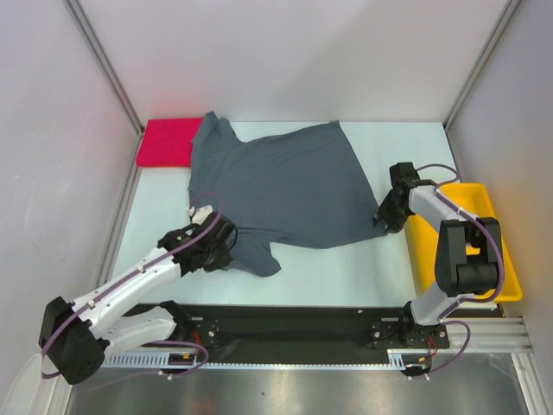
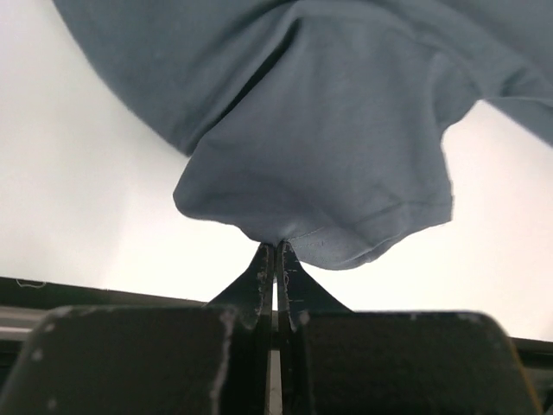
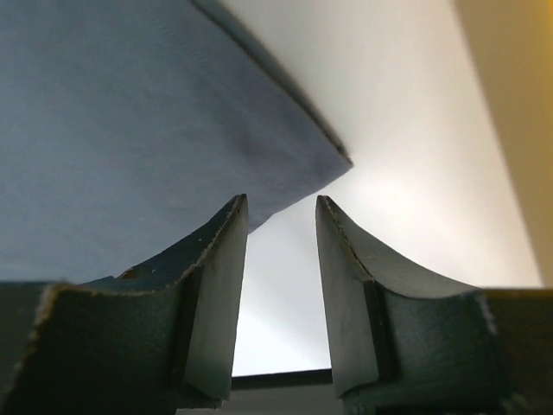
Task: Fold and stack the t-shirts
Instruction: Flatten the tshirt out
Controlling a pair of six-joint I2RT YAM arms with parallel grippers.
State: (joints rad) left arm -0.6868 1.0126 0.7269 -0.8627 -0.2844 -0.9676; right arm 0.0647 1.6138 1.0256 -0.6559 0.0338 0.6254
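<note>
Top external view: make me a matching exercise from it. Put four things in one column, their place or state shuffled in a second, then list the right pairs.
Things:
1. grey t-shirt
2. red t-shirt
3. yellow tray
4. left end effector

Place or state:
A. at the far right
B. shut, pinching grey cloth
C. spread out in the middle
D. a compact rectangle in the far left corner

Pairs: 1-C, 2-D, 3-A, 4-B
</note>
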